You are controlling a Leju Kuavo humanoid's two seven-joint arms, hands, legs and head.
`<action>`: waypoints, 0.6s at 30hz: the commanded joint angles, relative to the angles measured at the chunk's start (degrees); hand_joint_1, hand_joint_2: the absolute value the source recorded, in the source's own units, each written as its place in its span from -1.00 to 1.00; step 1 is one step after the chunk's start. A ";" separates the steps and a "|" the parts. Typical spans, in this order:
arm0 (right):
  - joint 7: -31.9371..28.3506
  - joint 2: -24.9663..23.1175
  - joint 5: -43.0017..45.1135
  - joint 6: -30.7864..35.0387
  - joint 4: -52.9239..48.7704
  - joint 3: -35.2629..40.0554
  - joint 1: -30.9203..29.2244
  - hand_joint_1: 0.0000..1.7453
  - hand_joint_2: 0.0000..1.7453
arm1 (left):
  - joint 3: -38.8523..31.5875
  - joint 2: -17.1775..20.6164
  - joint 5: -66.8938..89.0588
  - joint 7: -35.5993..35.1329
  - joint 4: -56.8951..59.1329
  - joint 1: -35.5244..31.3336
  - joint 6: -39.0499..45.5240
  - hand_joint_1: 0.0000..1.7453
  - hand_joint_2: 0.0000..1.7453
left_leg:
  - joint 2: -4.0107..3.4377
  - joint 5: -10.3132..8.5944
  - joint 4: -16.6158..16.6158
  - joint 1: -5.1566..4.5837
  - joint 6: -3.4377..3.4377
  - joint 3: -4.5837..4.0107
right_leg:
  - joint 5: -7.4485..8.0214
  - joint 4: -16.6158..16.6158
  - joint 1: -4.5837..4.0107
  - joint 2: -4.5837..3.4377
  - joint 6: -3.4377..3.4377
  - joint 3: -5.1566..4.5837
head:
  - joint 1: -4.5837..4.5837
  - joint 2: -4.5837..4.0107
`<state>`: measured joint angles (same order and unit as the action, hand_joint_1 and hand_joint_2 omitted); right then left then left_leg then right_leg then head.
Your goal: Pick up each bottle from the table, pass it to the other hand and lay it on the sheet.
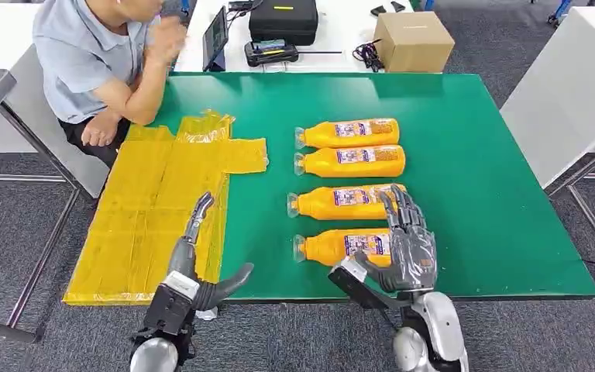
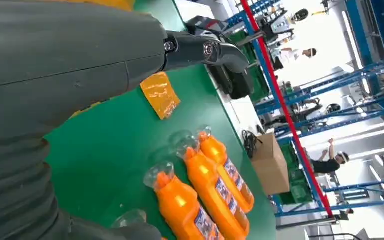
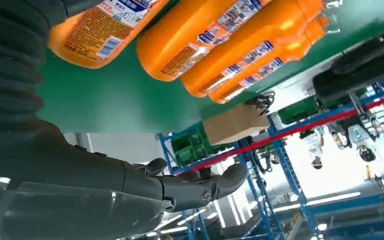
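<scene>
Several orange bottles lie on their sides in a column on the green table (image 1: pixel 472 155), clear caps pointing left. The nearest bottle (image 1: pixel 333 246) is partly covered at its base end by my right hand (image 1: pixel 407 248), which hovers over it with fingers spread and holds nothing. The bottle behind it (image 1: pixel 341 201) sits partly under the fingertips. In the right wrist view, the right hand (image 3: pixel 55 165) is apart from the bottles (image 3: pixel 215 35). The yellow sheet (image 1: pixel 147 209) covers the table's left part. My left hand (image 1: pixel 194 263) is open over the sheet's near edge. The left wrist view shows the left hand (image 2: pixel 55 75) and bottles (image 2: pixel 210 185).
A person (image 1: pixel 101 62) sits at the far left corner with an elbow on the table beside the sheet. Behind the green table, a white table carries a cardboard box (image 1: pixel 414 40), a black case (image 1: pixel 283 19) and a tablet (image 1: pixel 215 37). Another white table (image 1: pixel 573 93) stands to the right.
</scene>
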<state>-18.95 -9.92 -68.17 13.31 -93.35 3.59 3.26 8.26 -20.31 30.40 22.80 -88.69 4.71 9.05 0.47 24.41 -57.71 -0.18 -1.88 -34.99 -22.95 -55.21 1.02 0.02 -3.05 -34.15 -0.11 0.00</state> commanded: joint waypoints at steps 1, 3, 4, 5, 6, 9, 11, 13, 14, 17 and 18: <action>1.28 4.64 0.44 -2.79 9.29 4.84 -4.34 -1.00 1.00 | 1.82 0.31 -0.32 -0.44 5.50 -2.73 -0.88 -1.00 1.00 | -0.09 0.04 0.08 0.04 0.07 0.26 | -0.01 0.11 -0.05 -0.06 0.09 0.25 | 0.00 0.00; 1.72 5.15 0.59 -3.42 10.79 5.61 -4.89 -1.00 1.00 | 2.32 0.31 -0.51 -0.92 5.97 -2.79 -1.97 -1.00 1.00 | -0.06 0.05 0.07 0.04 0.07 0.26 | -0.03 0.10 -0.05 -0.03 0.09 0.26 | 0.00 0.00; 1.86 5.30 0.56 -3.63 11.15 5.86 -5.00 -1.00 1.00 | 2.41 0.31 -0.61 -1.00 6.01 -2.81 -2.13 -1.00 1.00 | -0.05 0.09 0.05 0.04 0.09 0.32 | -0.07 0.08 -0.05 -0.01 0.12 0.32 | 0.00 0.00; 2.11 5.61 0.50 -3.75 11.59 6.24 -4.97 -1.00 1.00 | 2.85 0.31 -0.66 -1.23 6.25 -2.87 -2.58 -1.00 1.00 | -0.07 0.13 0.06 0.06 0.11 0.41 | -0.10 0.08 -0.07 -0.02 0.15 0.41 | -0.02 0.00; 3.01 6.13 -0.64 -3.81 11.90 6.70 -4.94 -1.00 1.00 | 2.96 0.31 -0.88 -1.66 6.47 -2.89 -3.39 -1.00 1.00 | -0.03 0.08 0.06 0.04 0.08 0.29 | -0.06 0.09 -0.05 0.01 0.10 0.30 | 0.00 0.00; 3.88 6.77 -0.46 -4.06 12.56 6.52 -4.32 -1.00 1.00 | 3.38 0.31 -0.88 -2.08 6.69 -2.73 -4.03 -1.00 1.00 | -0.02 0.12 0.05 0.05 0.09 0.37 | -0.10 0.08 -0.06 0.02 0.12 0.38 | -0.02 0.00; 4.04 7.06 -0.22 -4.16 12.31 6.55 -3.11 -1.00 1.00 | 3.32 0.31 0.22 -1.84 6.04 -2.45 -3.76 -1.00 1.00 | 0.02 0.09 0.06 0.04 0.08 0.32 | -0.09 0.09 -0.05 0.06 0.10 0.34 | -0.02 0.00; 4.03 7.05 -0.25 -4.14 12.23 6.63 -2.94 -1.00 1.00 | 3.19 0.31 0.30 -1.84 5.84 -2.40 -3.75 -1.00 1.00 | 0.03 0.11 0.07 0.04 0.09 0.37 | -0.11 0.10 -0.05 0.06 0.11 0.40 | -0.02 0.00; 4.03 7.05 -0.25 -4.14 12.23 6.63 -2.94 -1.00 1.00 | 3.19 0.31 0.30 -1.84 5.84 -2.40 -3.75 -1.00 1.00 | 0.00 0.08 0.05 0.04 0.07 0.25 | -0.07 0.09 -0.05 0.03 0.09 0.26 | -0.02 0.00; 4.22 7.00 0.03 -4.56 11.89 6.64 -2.85 -1.00 1.00 | 3.08 0.31 0.74 -1.90 5.64 -2.36 -3.71 -1.00 1.00 | -0.01 0.04 0.06 0.03 0.07 0.17 | -0.04 0.07 -0.04 0.02 0.08 0.17 | -0.02 0.00; 4.50 7.25 0.26 -5.12 11.82 6.69 -2.34 -1.00 1.00 | 2.74 0.31 0.75 -2.03 5.53 -2.40 -3.64 -1.00 1.00 | -0.02 0.11 0.03 0.04 0.09 0.29 | -0.10 0.05 -0.05 0.02 0.12 0.29 | -0.02 0.00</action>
<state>-15.12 -4.94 -68.54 9.55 -85.22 8.85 1.31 10.21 -20.09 30.64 21.27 -86.07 3.71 5.31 0.46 24.42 -57.71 -0.18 -1.88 -35.01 -22.96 -55.21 1.02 0.01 -3.05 -34.18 -0.13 0.00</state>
